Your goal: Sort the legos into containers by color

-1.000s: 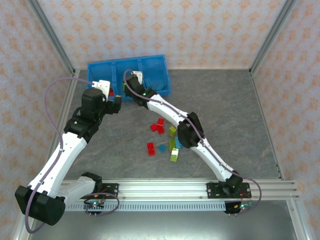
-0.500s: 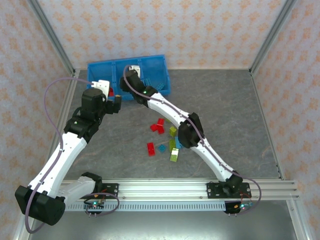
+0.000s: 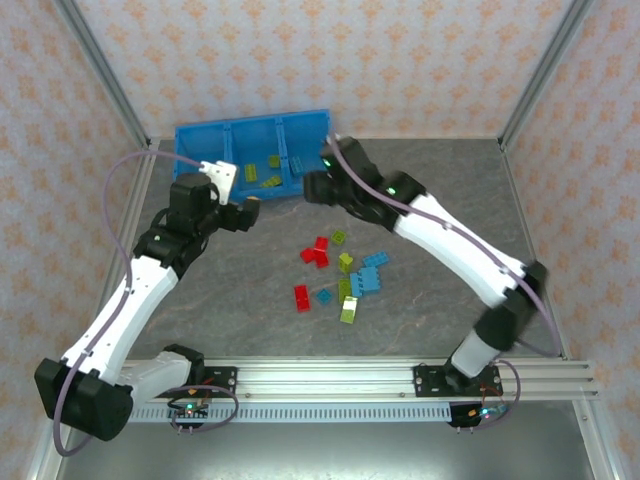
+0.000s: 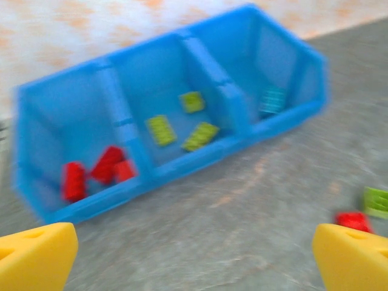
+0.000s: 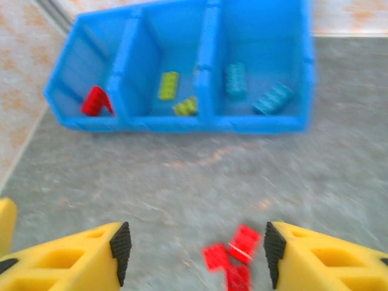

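The blue tray (image 3: pixel 250 119) is lying at the far left of the desk (image 3: pixel 450 180), and its three containers are already taking colour. Red legos (image 4: pixel 100 173) are sitting in the left compartment (image 4: pixel 54 121), lime-green ones (image 4: pixel 182 124) in the middle (image 4: pixel 151 85), and light-blue ones (image 5: pixel 254 90) in the right (image 5: pixel 260 36).

More bricks are waiting in a loose cluster at the middle of the desk. It has loose red bricks (image 3: pixel 319 250) on its left, loose green bricks (image 3: pixel 347 310) through its centre and loose blue bricks (image 3: pixel 372 272) on its right, several of them touching or just beside one another.

The left gripper (image 4: pixel 195 248) is hovering just near of the tray, its jaws standing as wide apart as they go and holding nothing. The right gripper (image 5: pixel 197 242) is hanging near the tray's right end, its jaws parted and empty, with a few red bricks lying on the desk below them.

The sorting is looking partly done. The main risk is the crowding in the cluster: jaws closing there may be catching two neighbours of different colours, or nudging a brick aside. The bricks being small, a pinch off centre may be letting one slip. With low dividers, a brick released from high up may be bouncing into the wrong compartment. Both arms are also working close together by the tray, so they may be clashing.
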`<state>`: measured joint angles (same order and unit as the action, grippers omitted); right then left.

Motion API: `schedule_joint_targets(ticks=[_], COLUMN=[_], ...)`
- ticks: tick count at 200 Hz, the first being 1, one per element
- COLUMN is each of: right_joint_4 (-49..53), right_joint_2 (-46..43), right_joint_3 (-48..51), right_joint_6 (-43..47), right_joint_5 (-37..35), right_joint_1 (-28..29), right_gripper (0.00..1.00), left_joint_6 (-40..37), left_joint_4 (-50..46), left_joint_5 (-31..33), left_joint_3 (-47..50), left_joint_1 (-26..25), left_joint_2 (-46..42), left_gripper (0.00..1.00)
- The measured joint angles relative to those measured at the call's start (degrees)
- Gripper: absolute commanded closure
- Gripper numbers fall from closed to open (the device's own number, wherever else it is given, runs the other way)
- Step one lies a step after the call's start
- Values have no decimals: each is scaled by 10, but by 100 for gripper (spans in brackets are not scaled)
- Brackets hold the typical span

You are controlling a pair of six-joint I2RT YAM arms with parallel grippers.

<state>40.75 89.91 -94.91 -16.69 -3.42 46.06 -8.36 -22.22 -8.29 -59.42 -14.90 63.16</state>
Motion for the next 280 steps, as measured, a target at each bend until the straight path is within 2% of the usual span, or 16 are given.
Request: schedule_joint_targets(ticks=[12, 28, 56, 78, 104, 121, 153, 178, 203, 228, 234, 257, 266, 280], right_joint_4=[10, 27, 49, 41, 31, 28, 27, 8, -5, -7, -8, -7, -8, -21], right_joint_2=[-46, -60, -22, -5, 35, 70, 142, 157, 158, 157, 155, 126, 106, 74], right_joint_3=[67, 124, 176, 226, 260, 257, 236, 253, 269, 273, 273, 272, 268, 248], right_joint_6=[-2, -8, -48, -110, -186, -230, -319, -377, -420, -447, -452, -457, -456, -438], right_joint_5=[-23, -46, -58, -33, -1, 21, 63, 91, 104, 94, 88, 52, 38, 23], right_joint_1=[0, -3, -23, -86, -171, -175, -165, -165, -165, -165, -165, -166, -167, -168], right_gripper=[31, 31, 34, 37, 28, 25, 25, 32, 48, 62, 68, 70, 76, 79], left_joint_6=[-13, -35, -68, -74, -81, -82, -82, -82, -82, -82, -82, -82, -81, -75], left_joint_4=[-3, -14, -43, -50, -50, -50, -50, -50, -50, -50, -50, -50, -50, -50], left_joint_5=[-59, -114, -152, -158, -151, -139, -125, -118, -110, -104, -103, -91, -81, -48], left_joint_3=[-11, -17, -21, -21, -21, -21, -21, -21, -21, -21, -21, -21, -21, -20], left_joint_1=[-15, -53, -121, -131, -131, -131, -131, -131, -131, -131, -131, -131, -131, -131], left_joint_2=[20, 43, 70, 72, 71, 71, 71, 71, 71, 71, 71, 70, 68, 62], left_gripper=[0, 0, 0, 0, 0, 0, 0, 0, 0, 0, 0, 0, 0, 0])
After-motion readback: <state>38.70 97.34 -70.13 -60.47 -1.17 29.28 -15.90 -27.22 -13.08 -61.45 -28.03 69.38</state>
